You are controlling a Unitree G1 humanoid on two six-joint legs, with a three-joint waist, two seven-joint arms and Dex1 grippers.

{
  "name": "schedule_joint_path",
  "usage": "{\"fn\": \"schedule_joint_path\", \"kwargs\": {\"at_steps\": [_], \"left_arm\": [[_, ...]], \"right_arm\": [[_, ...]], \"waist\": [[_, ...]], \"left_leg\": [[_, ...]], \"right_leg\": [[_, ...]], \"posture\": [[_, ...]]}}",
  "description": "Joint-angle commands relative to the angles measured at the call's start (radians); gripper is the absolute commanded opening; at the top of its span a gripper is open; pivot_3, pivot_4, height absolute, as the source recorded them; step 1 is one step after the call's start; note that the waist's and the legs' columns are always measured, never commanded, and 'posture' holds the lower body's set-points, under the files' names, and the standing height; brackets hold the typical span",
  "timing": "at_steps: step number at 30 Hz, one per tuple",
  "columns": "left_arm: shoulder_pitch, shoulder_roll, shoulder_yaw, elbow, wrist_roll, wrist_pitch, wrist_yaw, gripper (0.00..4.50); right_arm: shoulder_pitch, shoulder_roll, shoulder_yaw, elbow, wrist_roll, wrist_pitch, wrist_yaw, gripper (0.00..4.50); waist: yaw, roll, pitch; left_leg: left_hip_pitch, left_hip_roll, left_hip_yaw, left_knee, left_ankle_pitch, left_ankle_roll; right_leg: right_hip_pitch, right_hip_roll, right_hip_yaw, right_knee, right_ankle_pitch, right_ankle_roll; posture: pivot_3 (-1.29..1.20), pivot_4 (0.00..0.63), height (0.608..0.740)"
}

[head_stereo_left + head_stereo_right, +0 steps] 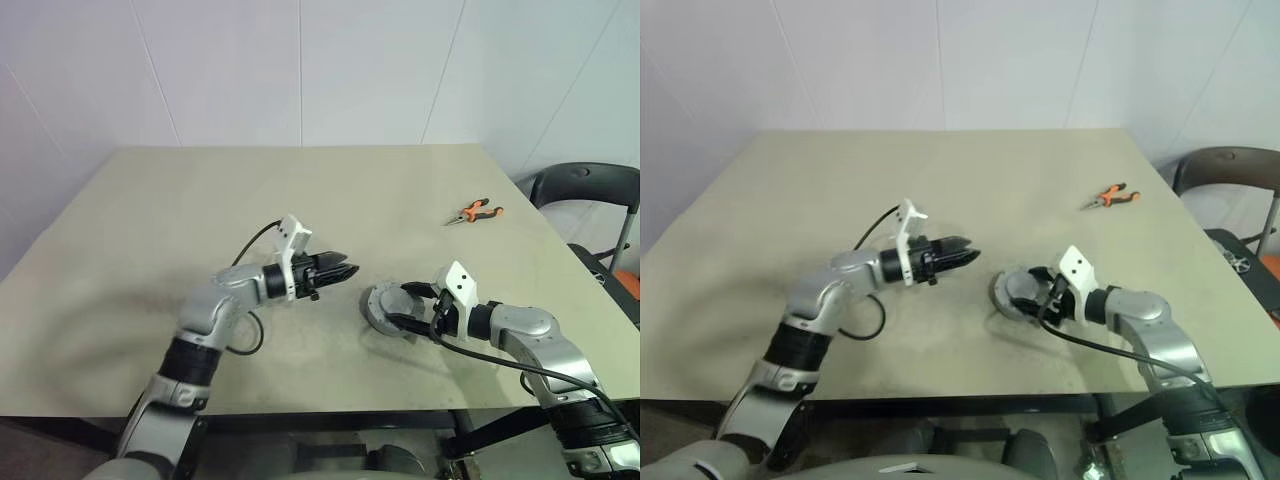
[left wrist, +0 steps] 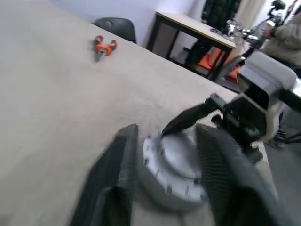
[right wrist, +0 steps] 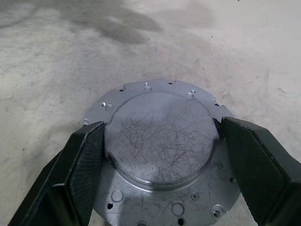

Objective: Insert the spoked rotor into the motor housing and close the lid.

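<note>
The lid [image 3: 160,141], a round grey metal cap with a plain scratched raised face and a flange of small holes, lies on the table [image 1: 300,200] at the front right. My right gripper [image 1: 403,306] is shut on it, one black finger [image 3: 89,155] against each side of the raised face. My left gripper [image 1: 348,270] hovers level just left of the lid [image 1: 383,303], pointing at it, its fingers [image 2: 117,165] open with nothing between them. The spoked rotor and the motor housing are hidden or out of view.
Orange-handled pliers [image 1: 475,212] lie at the table's far right. A dark chair [image 1: 585,185] stands beyond the right edge. A second table [image 2: 197,28] with a person beside it stands behind.
</note>
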Motion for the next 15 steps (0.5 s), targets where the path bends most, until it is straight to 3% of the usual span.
{"fn": "schedule_joint_path", "kwargs": {"at_steps": [1,3,15], "left_arm": [[-0.046,-0.004,-0.033,0.042,0.019,0.006,-0.046,0.71],[-0.057,-0.009,-0.059,0.058,0.032,0.010,-0.064,0.39],[-0.120,-0.134,-0.134,0.266,0.142,-0.086,-0.102,0.39]], "right_arm": [[0.052,-0.026,-0.003,0.016,-0.031,0.054,-0.025,3.54],[0.066,-0.025,-0.008,0.002,-0.029,0.058,-0.035,3.54],[0.114,-0.017,-0.016,-0.059,-0.021,0.084,-0.073,3.54]], "waist": [[0.001,0.000,0.000],[0.002,0.000,0.000],[0.004,0.000,0.000]], "left_leg": [[0.000,0.000,0.000,0.000,0.000,0.000],[0.000,0.000,-0.001,0.000,0.000,0.000],[-0.002,-0.001,-0.001,0.001,-0.003,0.005]], "right_leg": [[0.000,0.000,0.000,0.000,0.000,0.000],[0.000,0.000,0.000,0.000,0.000,0.000],[0.002,-0.001,0.000,-0.006,0.000,0.000]], "posture": [[0.00,0.000,0.740],[0.00,0.000,0.740],[0.00,0.000,0.740]]}}
